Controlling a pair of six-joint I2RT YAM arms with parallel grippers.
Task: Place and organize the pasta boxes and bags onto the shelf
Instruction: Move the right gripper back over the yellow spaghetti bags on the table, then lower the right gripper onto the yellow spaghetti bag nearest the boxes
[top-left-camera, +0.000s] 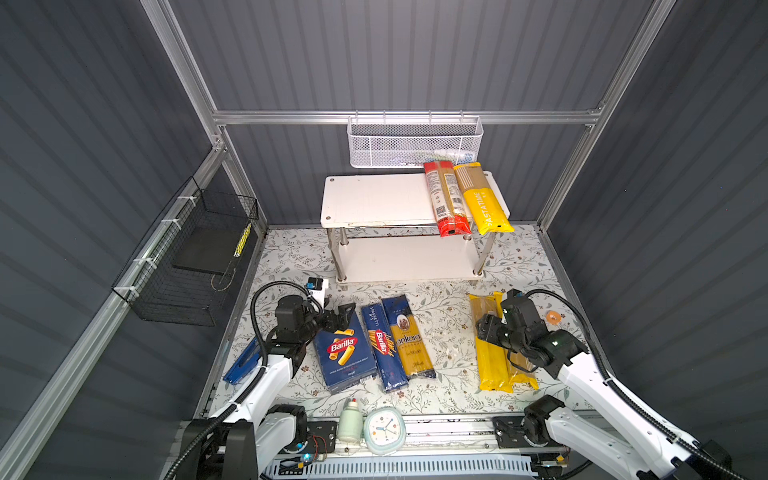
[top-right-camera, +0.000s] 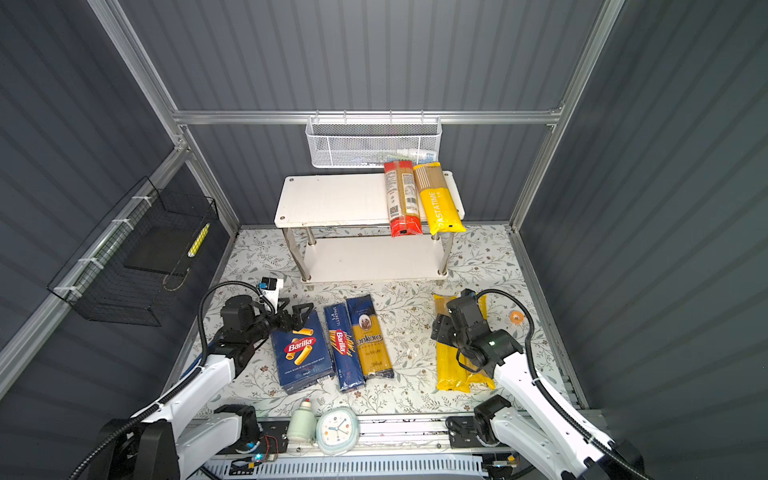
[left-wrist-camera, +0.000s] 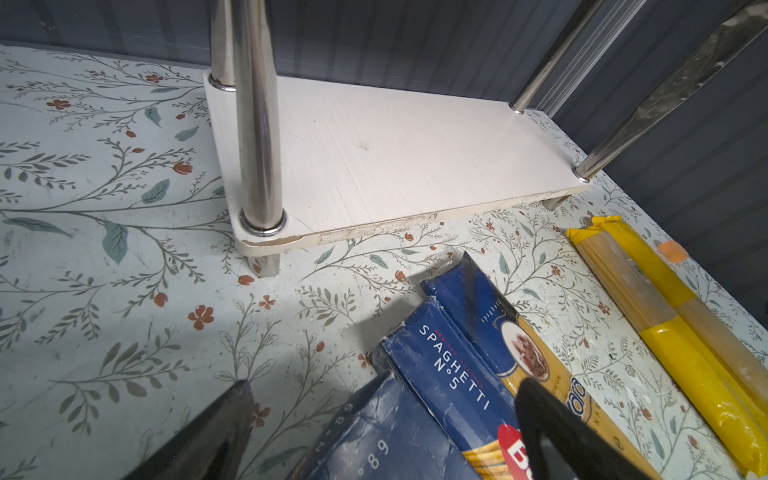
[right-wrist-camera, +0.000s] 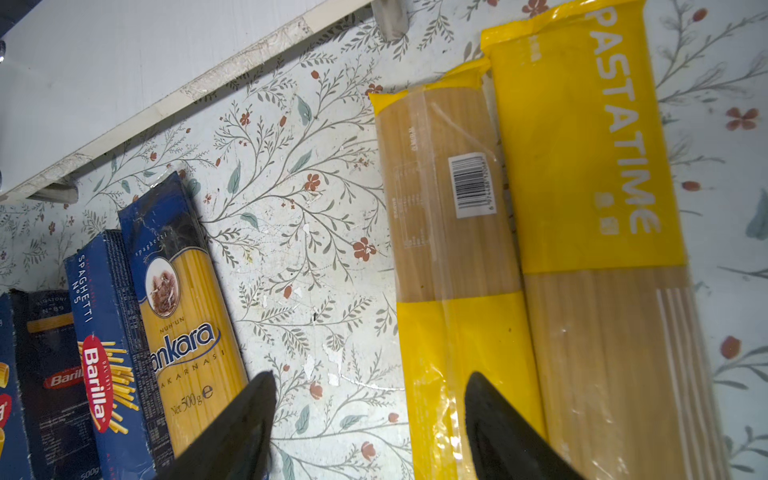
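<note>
**Desk:** What sits closest in?

**Photographer:** The jaws of the right arm, released and standing wide. One black finger is over a barcoded yellow bag, the other over bare floral worktop. A second yellow bag, marked PASTATIME, lies flat against the first along its length.

**Desk:** And on the other side?

**Photographer:** The jaws of the left arm are likewise released. They straddle the far end of the wide Barilla carton, and I cannot tell whether they touch it. Just beside that carton lies the narrow spaghetti carton, then the yellow-and-blue "ankara" bag. All three are flat on the worktop, side by side, in front of the shelf.

**Desk:** The shelf itself?

**Photographer:** The white two-tier shelf stands at the back of the worktop. A red bag and a third yellow bag lie side by side across the right end of its top board, their near ends overhanging the front edge.
</note>
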